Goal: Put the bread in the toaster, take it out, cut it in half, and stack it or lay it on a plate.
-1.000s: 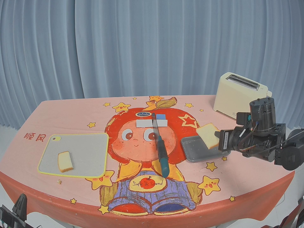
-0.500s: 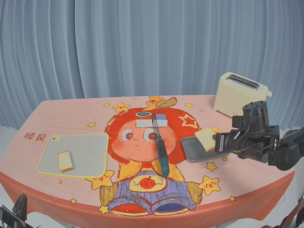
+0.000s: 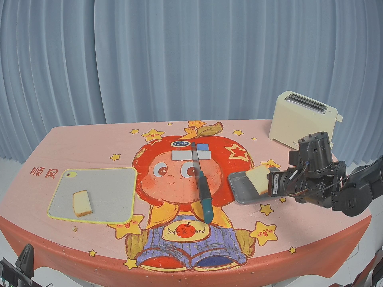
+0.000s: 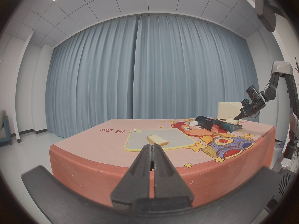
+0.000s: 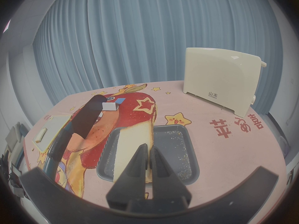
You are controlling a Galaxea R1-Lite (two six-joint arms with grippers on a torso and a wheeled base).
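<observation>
We see a pink table [image 3: 99,148] with a cartoon print on its cloth. The toaster [image 3: 302,120] stands at the far right corner, and its slot looks empty. On the left side lies the cutting board [image 3: 107,188], grey with a yellow rim. The dark tray [image 3: 239,190] lies on the right side, in front of the toaster. In the middle lies the knife [image 3: 203,188], its handle toward the near edge and its blade across a white block [image 3: 181,155], beside a blue block [image 3: 203,146].

The right gripper [image 3: 268,180] is closed on one bread half [image 3: 258,179] and holds it on edge, tilted, over the right part of the tray. We cannot tell whether this half touches the tray. The left gripper [image 4: 152,148] is low, off the near left edge of the table, with its fingers pressed together and nothing between them.

The other bread half [image 3: 82,203] lies flat on the board, near its front left corner. A small crumb [image 3: 74,229] lies on the cloth just in front of the board.
</observation>
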